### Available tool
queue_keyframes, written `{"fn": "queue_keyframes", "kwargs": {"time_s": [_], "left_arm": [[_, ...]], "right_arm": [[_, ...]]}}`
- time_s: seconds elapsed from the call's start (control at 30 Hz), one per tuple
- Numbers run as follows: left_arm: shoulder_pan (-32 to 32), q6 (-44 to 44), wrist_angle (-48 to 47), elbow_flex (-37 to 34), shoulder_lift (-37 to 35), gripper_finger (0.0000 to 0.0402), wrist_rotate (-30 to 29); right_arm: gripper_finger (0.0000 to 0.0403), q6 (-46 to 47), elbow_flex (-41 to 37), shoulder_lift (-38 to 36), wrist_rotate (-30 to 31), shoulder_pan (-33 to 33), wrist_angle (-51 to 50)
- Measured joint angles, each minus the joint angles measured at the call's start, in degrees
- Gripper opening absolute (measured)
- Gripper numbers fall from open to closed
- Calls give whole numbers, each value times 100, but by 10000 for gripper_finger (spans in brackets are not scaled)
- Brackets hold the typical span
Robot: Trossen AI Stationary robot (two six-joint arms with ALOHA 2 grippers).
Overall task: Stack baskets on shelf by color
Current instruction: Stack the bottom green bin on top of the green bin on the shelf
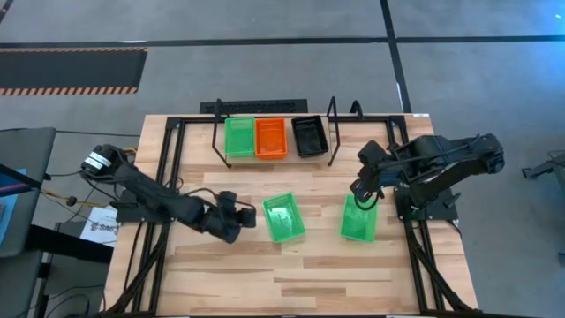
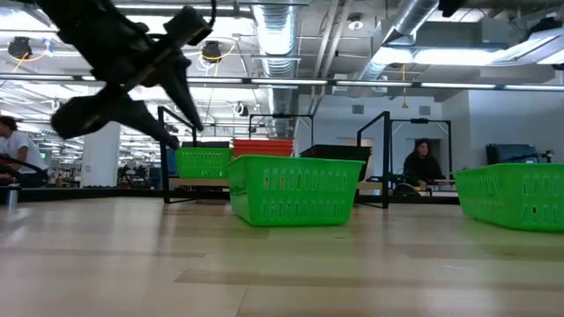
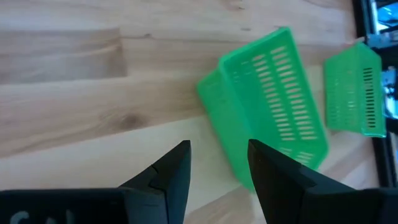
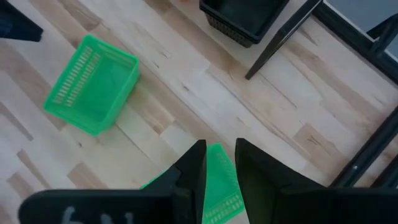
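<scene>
My two arms are dark, jointed tubes; the left arm (image 1: 150,196) carries a white label at its upper-left end, the right arm (image 1: 441,159) none (black cables trail). Fingers (image 3: 168,180) are matte black wedges.

A pale wooden table (image 1: 221,274) fills the frame's middle. At its top edge sits the black wire shelf (image 1: 333,132), carrying green (image 1: 238,137), orange (image 1: 271,137) and black (image 1: 309,135) baskets. Two more green baskets (image 1: 284,217) (image 1: 357,220) lie mid-table.
</scene>
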Motion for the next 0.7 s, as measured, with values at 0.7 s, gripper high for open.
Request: {"fn": "queue_keyframes", "kwargs": {"time_s": [0.7], "left_arm": [[661, 691, 1015, 2, -9, 146, 525]], "right_arm": [[104, -761, 2, 155, 55, 2, -3]]}}
